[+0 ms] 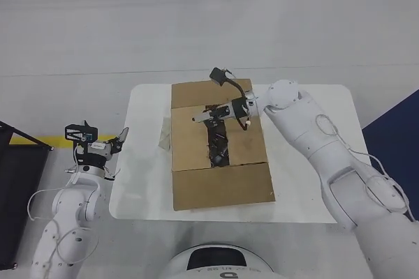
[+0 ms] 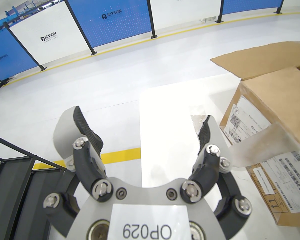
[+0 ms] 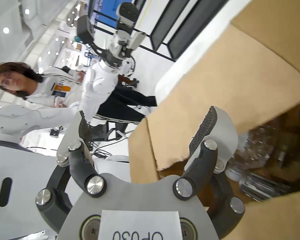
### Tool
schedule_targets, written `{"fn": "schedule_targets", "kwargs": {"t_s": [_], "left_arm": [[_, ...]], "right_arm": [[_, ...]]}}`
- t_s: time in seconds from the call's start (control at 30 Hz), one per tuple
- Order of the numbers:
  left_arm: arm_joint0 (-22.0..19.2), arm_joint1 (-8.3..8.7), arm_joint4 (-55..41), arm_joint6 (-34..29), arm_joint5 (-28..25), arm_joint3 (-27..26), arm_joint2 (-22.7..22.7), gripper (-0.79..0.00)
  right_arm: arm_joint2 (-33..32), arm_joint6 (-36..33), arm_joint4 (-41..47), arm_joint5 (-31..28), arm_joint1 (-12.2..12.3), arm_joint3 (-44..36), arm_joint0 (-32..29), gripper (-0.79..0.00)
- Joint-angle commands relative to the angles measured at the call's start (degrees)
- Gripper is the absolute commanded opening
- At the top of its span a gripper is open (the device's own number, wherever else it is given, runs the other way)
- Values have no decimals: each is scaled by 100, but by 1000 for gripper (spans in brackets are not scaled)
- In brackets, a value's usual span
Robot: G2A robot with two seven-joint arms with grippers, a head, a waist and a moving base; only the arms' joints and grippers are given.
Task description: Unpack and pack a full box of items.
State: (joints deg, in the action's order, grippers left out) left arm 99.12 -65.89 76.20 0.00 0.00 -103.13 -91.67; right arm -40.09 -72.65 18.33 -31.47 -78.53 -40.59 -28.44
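Jaws parted on both arms: your right gripper [image 3: 147, 116] sits over the cardboard box [image 1: 220, 164] mid-table with one flap [image 3: 215, 81] between its fingers [image 3: 205, 126], likely to fold it back and reach the items [image 3: 260, 151] inside, while your left gripper [image 2: 140, 116] hangs empty at the edge of the table [image 1: 143, 174].

The box [image 1: 220, 188] stands mid-table [image 1: 143, 188], one flap spread behind and one before. My right gripper [image 1: 195, 118] hangs over the far end of its opening. Items [image 1: 218, 150] lie inside, heaped together as far as I can tell. My left gripper [image 1: 120, 139] sits at the table's left edge, well apart from the box.
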Motion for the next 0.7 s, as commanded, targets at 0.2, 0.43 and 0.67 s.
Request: {"fn": "schedule_targets", "kwargs": {"t_s": [0.2,0.43,0.67], "left_arm": [[0,0,0,0,0,0,0,0],[0,0,0,0,0,0,0,0],[0,0,0,0,0,0,0,0]], "right_arm": [[497,564,-1094,1037,-164,-266,-107,0],[189,29,532,426,-375,-12,-8,0],[392,78,471,397,-604,112,220,0]]}}
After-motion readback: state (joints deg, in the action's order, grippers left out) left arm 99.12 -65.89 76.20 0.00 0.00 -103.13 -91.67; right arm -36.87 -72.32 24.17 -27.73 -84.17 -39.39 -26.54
